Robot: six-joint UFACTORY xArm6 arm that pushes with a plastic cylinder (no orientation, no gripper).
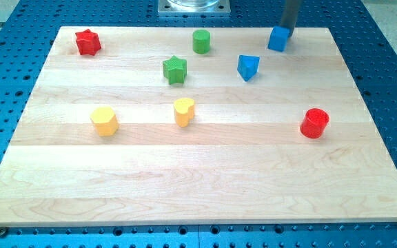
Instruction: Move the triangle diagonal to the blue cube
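The blue triangle (248,67) lies on the wooden board (198,179) right of centre, near the view's top. The blue cube (279,38) sits at the board's top edge, up and to the right of the triangle. My rod comes down from the view's top and my tip (286,29) is at the cube's upper side, touching or just behind it. The tip is well apart from the triangle.
A red star (87,42) is at the top left. A green cylinder (200,41) and a green star (174,69) lie left of the triangle. A yellow hexagon (105,121), a yellow heart (184,111) and a red cylinder (315,123) sit mid-board.
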